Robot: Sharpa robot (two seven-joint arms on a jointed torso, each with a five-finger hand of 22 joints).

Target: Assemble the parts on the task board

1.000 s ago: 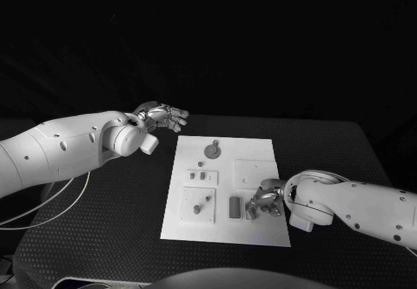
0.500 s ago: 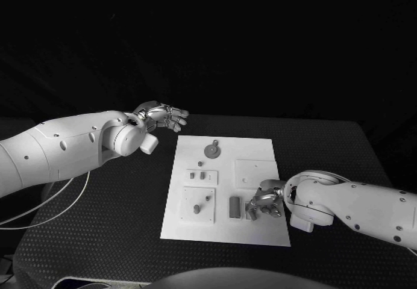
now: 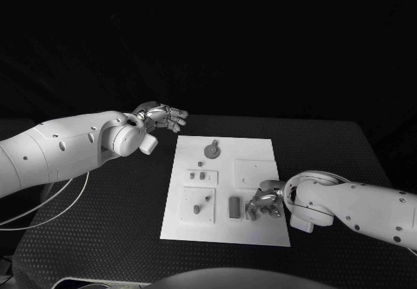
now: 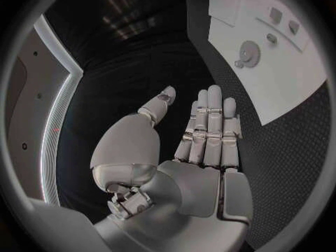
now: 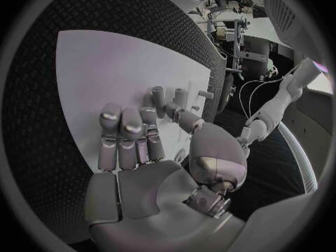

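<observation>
From the head camera, the white task board (image 3: pixel 228 189) lies flat in the middle of the black bench (image 3: pixel 122 198). On it sit several small grey parts: a round disc (image 3: pixel 212 148) near the far end, a small peg (image 3: pixel 200 163) just below it, two short pieces (image 3: pixel 202 176) in a raised square, a slanted piece (image 3: pixel 197 209) in a larger raised square at the near left, and a dark upright block (image 3: pixel 234 207) beside that. The left hand (image 3: pixel 163 116) hangs above the bench beyond the board's far left corner, fingers spread, holding nothing. The right hand (image 3: pixel 263 204) is low over the near right part of the board, just beside the dark block, fingers curled downward; whether it grips anything cannot be told here.

The left wrist camera shows the left hand (image 4: pixel 203 140) flat with fingers straight and together, thumb apart, palm empty, and the board (image 4: pixel 280 61) with the disc (image 4: pixel 249 53) off beyond the fingertips.

The right wrist camera shows the right hand (image 5: pixel 140 145) over the board (image 5: pixel 105 73), fingers bent at the tips, with small upright parts (image 5: pixel 168 98) just past them. Contact is unclear.
</observation>
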